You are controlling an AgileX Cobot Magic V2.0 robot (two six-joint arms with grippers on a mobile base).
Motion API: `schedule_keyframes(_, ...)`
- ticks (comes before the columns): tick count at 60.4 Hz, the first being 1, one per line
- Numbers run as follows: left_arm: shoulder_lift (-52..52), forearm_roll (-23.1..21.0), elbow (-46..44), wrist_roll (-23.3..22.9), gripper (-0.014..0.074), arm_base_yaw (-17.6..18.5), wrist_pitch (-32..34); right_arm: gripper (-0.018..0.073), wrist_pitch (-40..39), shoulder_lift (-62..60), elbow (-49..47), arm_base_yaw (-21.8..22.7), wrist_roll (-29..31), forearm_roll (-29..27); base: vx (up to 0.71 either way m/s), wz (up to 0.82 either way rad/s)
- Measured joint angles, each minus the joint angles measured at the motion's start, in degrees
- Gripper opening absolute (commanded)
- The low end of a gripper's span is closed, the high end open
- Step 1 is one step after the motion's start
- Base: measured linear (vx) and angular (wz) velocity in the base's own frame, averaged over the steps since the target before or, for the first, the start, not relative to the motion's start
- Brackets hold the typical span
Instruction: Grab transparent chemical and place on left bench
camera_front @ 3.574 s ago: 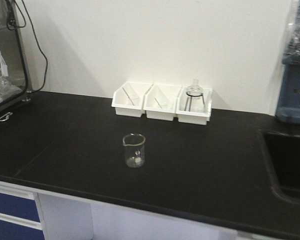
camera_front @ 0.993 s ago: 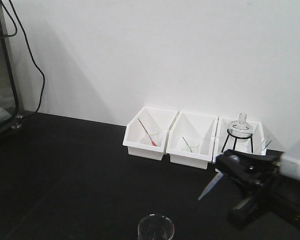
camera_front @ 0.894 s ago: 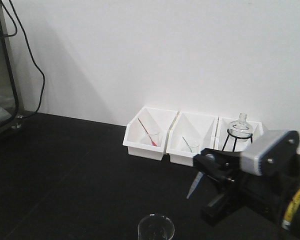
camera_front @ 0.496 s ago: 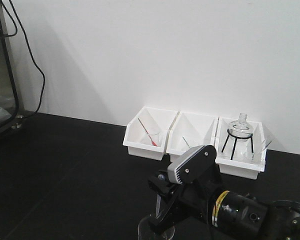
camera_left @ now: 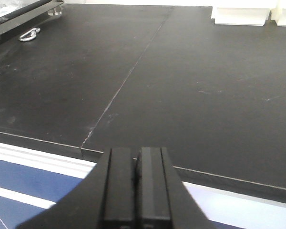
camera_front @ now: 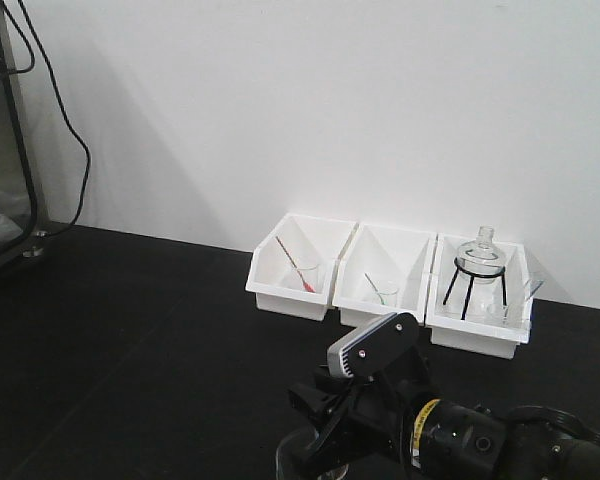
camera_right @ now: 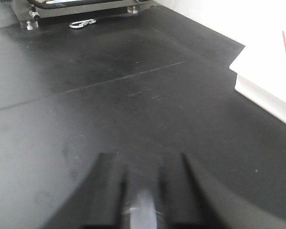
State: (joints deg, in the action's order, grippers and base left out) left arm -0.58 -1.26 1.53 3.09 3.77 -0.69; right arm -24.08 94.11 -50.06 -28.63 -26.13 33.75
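Black counter (camera_front: 130,340) before white bins (camera_front: 385,285): your right pincer (camera_right: 142,210) grips the pipette over the beaker (camera_front: 292,462); release next, left pincer (camera_left: 136,183) closed.

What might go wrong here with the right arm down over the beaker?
The right pincer sits low over the glass beaker, which is mostly hidden beneath it; a small misjudgement may tip it and spill. The pipette between its fingers looks blurred, so I cannot judge the grip; it might slip or miss the beaker.
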Motion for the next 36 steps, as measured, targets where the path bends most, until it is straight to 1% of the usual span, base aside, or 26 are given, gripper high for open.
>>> schedule_keyframes(3, 0.0, 0.0, 0.0, 0.0, -0.0003, 0.0, 0.0, 0.0510, 0.0, 0.0, 0.0, 0.0, -0.8, 0.0, 0.00, 0.00)
schedule_keyframes(8, 0.0, 0.0, 0.0, 0.0, -0.0003, 0.0, 0.0, 0.0538, 0.0, 0.0, 0.0, 0.0, -1.5, 0.0, 0.00, 0.00)
schedule_keyframes(11, 0.0, 0.0, 0.0, 0.0, -0.0003, 0.0, 0.0, 0.0533, 0.3, -0.4, 0.0, 0.0, -1.6, 0.0, 0.00, 0.00)
schedule_keyframes(18, 0.0, 0.0, 0.0, 0.0, -0.0003, 0.0, 0.0, 0.0506, 3.9, -4.5, 0.9, 0.0, -1.9, 0.1, 0.00, 0.00)
schedule_keyframes(36, 0.0, 0.0, 0.0, 0.0, -0.0003, 0.0, 0.0, 0.0445, 13.3, -29.1, 10.9, 0.0, -2.1, 0.2, 0.00, 0.00)
